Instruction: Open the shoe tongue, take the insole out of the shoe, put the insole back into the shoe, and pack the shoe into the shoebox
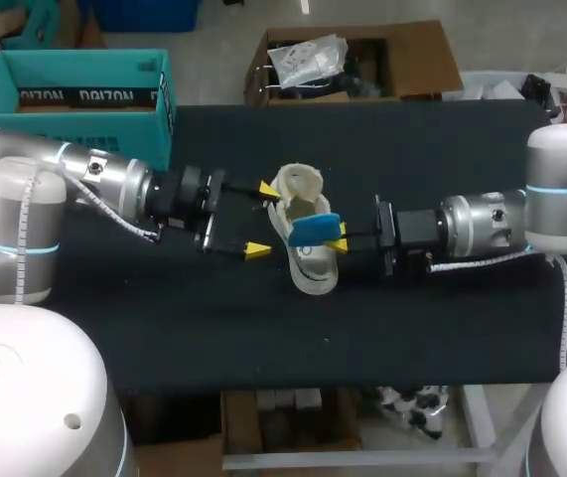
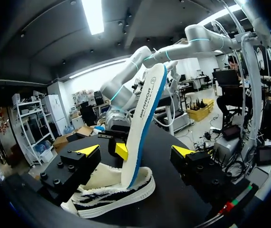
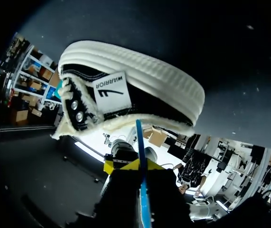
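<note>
Insole [image 2: 144, 121]: upright, lower end in shoe [image 2: 114, 194], pinched by right jaws. Left jaws: wide apart, empty. Advised: lift straight, shoe braced on counter [image 1: 164, 318].

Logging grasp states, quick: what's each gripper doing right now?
Left gripper: jaws open, empty.
Right gripper: jaws closed on the insole.

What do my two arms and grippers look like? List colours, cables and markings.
Both the left arm and right arm are silver-white rounded links with a glowing blue ring at the joints and a white cable running alongside. The left gripper and right gripper are black blocks with bright yellow wedge tips.
</note>
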Motion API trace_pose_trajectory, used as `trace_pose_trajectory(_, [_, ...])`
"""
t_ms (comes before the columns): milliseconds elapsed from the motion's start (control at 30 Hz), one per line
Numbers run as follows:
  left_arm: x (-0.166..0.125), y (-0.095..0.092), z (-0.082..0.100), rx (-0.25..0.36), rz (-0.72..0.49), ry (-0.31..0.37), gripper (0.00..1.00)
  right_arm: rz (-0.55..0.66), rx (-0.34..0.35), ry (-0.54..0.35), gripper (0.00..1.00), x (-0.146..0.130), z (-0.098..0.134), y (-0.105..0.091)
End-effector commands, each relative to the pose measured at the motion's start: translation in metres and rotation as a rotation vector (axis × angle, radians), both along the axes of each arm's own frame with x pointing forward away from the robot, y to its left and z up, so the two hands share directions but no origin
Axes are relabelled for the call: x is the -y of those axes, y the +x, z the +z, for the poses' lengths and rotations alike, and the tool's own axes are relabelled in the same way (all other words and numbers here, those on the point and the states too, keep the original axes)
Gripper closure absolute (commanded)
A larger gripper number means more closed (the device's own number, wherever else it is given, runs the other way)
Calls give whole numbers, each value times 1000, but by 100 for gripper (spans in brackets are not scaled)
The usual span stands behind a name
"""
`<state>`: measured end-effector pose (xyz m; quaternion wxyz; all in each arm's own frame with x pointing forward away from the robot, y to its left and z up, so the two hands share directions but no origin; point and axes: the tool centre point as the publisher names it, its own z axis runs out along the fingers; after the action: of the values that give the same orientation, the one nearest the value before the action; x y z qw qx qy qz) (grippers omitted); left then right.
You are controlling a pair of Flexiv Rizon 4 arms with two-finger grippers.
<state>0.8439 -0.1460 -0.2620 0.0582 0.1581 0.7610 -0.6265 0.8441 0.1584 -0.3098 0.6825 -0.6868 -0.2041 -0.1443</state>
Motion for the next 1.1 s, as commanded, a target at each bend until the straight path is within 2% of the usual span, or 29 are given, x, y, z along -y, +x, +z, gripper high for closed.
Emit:
trace_pose_trajectory(33, [4,4,-4,-1,-4,-8,0,0,1,-4,100,0,2,0])
trace_pose_trajectory(667, [4,4,-4,-1,-4,-8,0,0,1,-4,100,0,2,0])
trace_pose_trajectory(867, [2,-3,-3,93,17,-17,0,-40,43,-22,100,5,7,0])
trace_pose_trajectory(1100, [6,2,-11,175,23,-13,0,-90,105,-32,100,8,6,4])
